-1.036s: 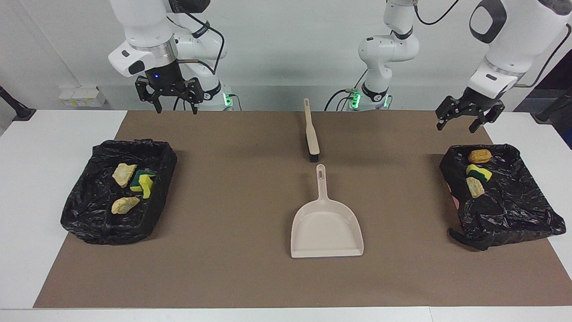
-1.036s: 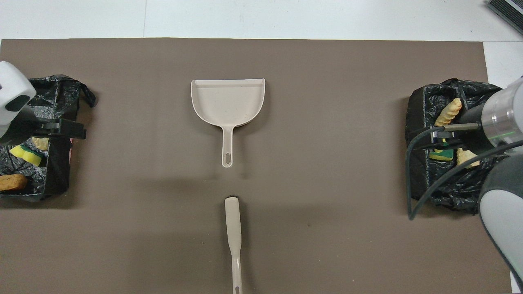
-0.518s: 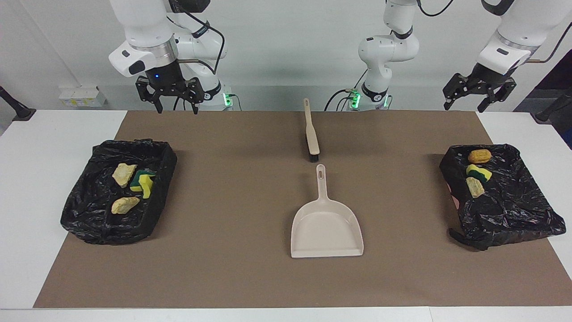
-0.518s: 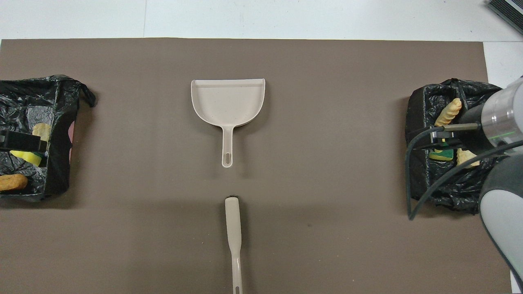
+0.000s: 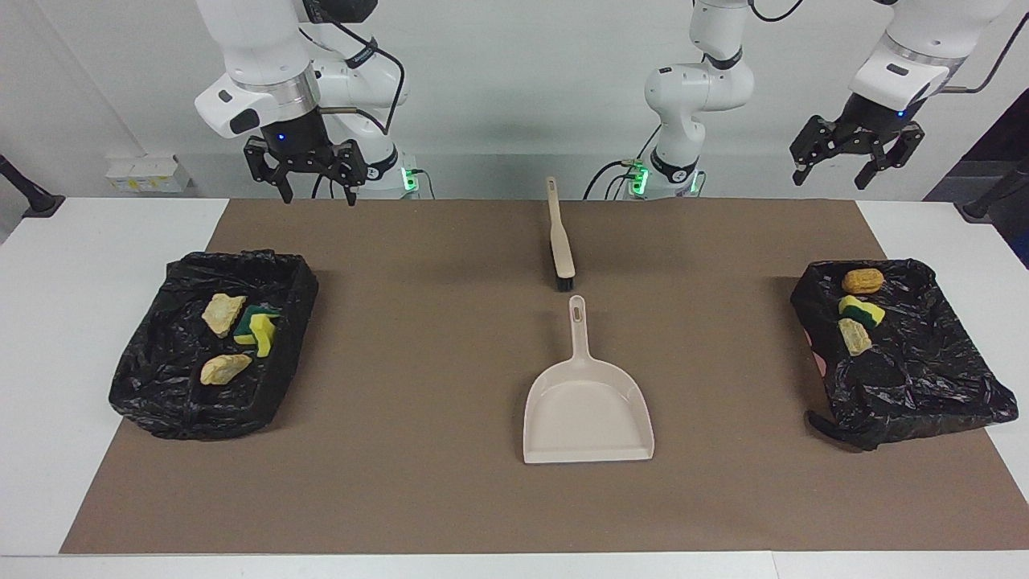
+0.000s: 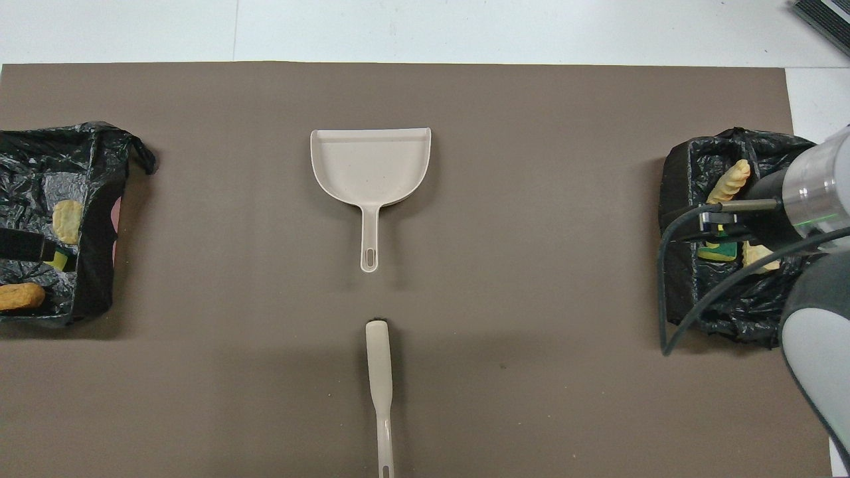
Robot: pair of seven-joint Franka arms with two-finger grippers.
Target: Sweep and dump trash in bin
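From my station the brown mat (image 5: pixel 450 362) covering the white worktop (image 5: pixel 72 338) looks like matt paper or card, flat and unwrinkled. The worktop itself is smooth with a faint sheen. The beige plastic dustpan (image 5: pixel 588 414) looks smooth and satin, and the beige plastic brush (image 5: pixel 559 241) matches it, tipped with dull black bristles. Both bins are lined with thin black plastic film (image 5: pixel 185 402), crinkled and glossy where it catches light. The yellow sponges with green backing (image 5: pixel 259 328) look porous and matt; the pale yellow lumps (image 5: pixel 224 369) look rough and wrinkled.
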